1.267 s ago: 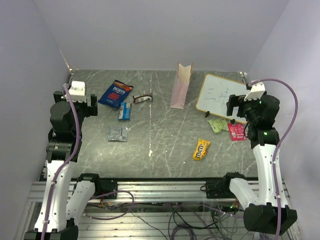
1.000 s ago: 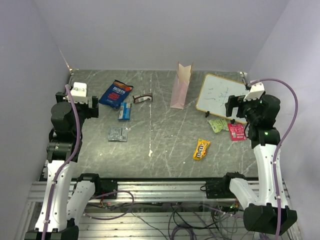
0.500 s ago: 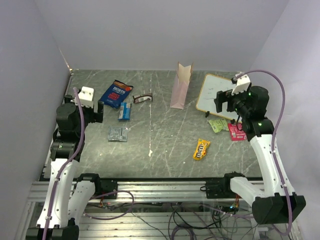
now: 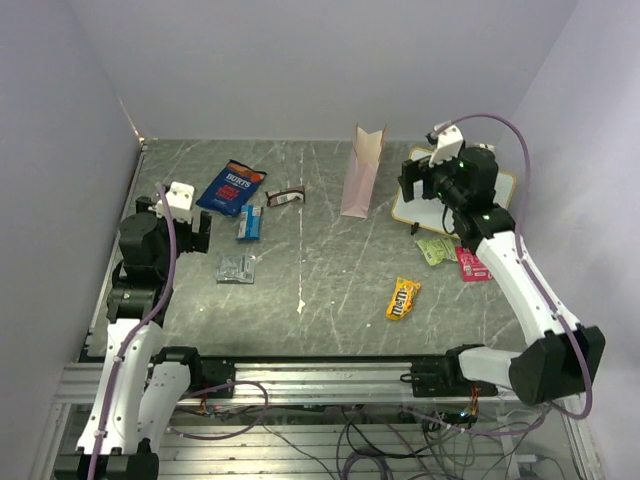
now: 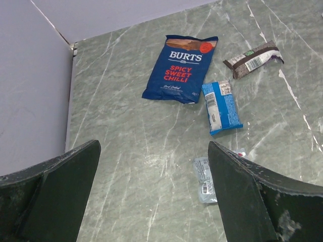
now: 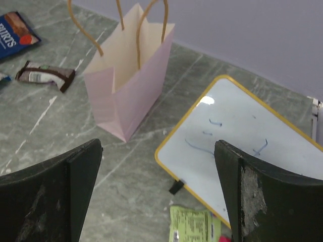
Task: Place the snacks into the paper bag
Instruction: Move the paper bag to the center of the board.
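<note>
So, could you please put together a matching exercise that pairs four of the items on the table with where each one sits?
Things:
1. chip bag
2. M&M's packet
3. paper bag
4. silver-grey packet

Places:
A. standing upright, left of the white board
B. nearest of the packets on the right side
C. far left, beside the brown bar
D. nearest of the packets on the left side, in front of the blue-white packet

Pairs: 1-C, 2-B, 3-A, 4-D

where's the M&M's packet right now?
Top view: yellow M&M's packet lies right of centre on the table, closer to the front edge than the light green packet.
</note>
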Action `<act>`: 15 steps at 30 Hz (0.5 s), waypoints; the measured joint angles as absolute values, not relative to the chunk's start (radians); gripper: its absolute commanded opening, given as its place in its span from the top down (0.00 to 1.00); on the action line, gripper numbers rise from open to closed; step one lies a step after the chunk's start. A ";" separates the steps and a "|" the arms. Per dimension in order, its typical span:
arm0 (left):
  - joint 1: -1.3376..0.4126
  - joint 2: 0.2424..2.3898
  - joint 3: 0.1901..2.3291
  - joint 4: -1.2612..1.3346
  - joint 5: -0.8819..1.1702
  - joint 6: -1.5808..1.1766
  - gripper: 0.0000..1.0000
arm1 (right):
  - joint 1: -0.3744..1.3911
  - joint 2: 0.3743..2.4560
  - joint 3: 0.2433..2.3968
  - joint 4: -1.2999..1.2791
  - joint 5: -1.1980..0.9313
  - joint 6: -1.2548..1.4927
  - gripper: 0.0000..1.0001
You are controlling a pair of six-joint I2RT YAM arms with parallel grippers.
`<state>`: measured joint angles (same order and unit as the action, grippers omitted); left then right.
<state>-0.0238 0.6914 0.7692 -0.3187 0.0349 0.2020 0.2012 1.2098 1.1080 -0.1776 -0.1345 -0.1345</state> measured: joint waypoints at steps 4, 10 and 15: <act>-0.023 0.675 0.736 -0.309 0.060 0.204 0.01 | 0.251 1.297 1.158 -0.117 -0.076 -0.131 0.08; -0.023 0.682 0.723 -0.308 0.104 0.206 0.01 | 0.321 1.422 1.244 -0.059 0.015 -0.139 0.10; 0.001 0.682 0.723 -0.308 0.141 0.210 0.01 | 0.374 1.522 1.328 -0.035 0.106 -0.151 0.19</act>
